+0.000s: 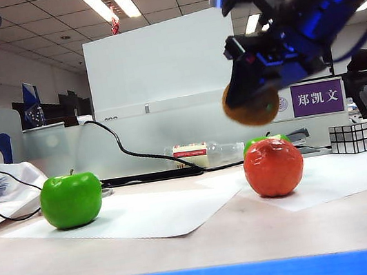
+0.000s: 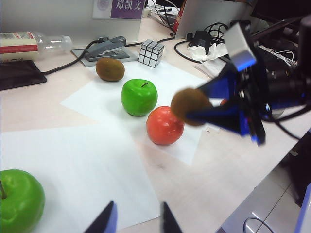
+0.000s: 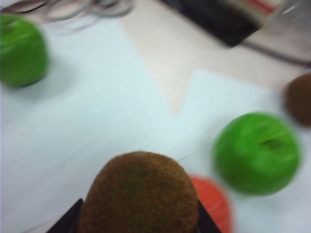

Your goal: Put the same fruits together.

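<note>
Right gripper [image 2: 194, 109]: jaws clamped on a kiwi [image 3: 139, 194], above the orange-red fruit [image 2: 164, 125].
Left gripper [image 2: 137, 221]: jaws narrowly parted, empty, above the table [image 2: 218, 179].
Sign [image 1: 317, 98]: purple, reads 郑凯文.

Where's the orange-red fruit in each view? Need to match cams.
Exterior: orange-red fruit right of centre on the table, below the right gripper.
Left wrist: mid-frame, beside a green apple.
Right wrist: partly hidden behind the held kiwi, a sliver shows.
Shared landmark: that green apple.
</note>
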Motion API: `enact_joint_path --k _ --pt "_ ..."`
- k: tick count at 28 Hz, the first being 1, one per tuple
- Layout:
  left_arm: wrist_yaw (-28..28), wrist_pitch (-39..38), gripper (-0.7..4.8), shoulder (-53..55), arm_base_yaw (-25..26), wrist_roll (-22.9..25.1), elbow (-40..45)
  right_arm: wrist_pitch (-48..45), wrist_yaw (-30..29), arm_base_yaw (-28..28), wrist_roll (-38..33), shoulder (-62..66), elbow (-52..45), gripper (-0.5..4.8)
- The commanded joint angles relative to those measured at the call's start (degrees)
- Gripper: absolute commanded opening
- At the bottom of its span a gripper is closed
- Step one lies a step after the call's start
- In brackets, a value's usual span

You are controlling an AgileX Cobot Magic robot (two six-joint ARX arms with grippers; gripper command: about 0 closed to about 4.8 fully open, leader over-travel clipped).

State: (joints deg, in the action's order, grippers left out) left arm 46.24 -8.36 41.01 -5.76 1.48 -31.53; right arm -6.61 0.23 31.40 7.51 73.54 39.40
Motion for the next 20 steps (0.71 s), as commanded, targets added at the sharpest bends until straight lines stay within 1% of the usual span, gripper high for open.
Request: enact_joint_path --k 1,4,7,11,15,20 --pt "0.3 0.7 1.25 -0.1 0.0 0.0 -0.4 -2.6 1.0 -3.9 0.7 -0.2 1.7 -0.05" --pt "0.3 0.7 1.25 -0.2 0.0 0.0 -0.4 -5.8 0.9 -7.8 0.7 -0.2 2.0 -0.05" --pt "1.6 0.7 1.25 -0.3 0.0 0.0 -0.4 -8.3 0.5 -12.0 1.2 0.0 2.0 -0.05" --pt "1.6 0.8 1.25 -0.3 0.0 0.0 -0.4 -9.4 -1.9 -17.6 1.8 1.4 3.1 -0.05" --pt "1.6 0.7 1.25 -0.3 0.0 0.0 -0.4 -9.7 -5.7 -22.4 2.9 5.9 7.2 -0.05" --pt "1.5 0.7 1.25 -0.3 0.0 0.0 -0.4 -9.7 -7.5 -24.5 3.3 12.4 13.7 -0.05"
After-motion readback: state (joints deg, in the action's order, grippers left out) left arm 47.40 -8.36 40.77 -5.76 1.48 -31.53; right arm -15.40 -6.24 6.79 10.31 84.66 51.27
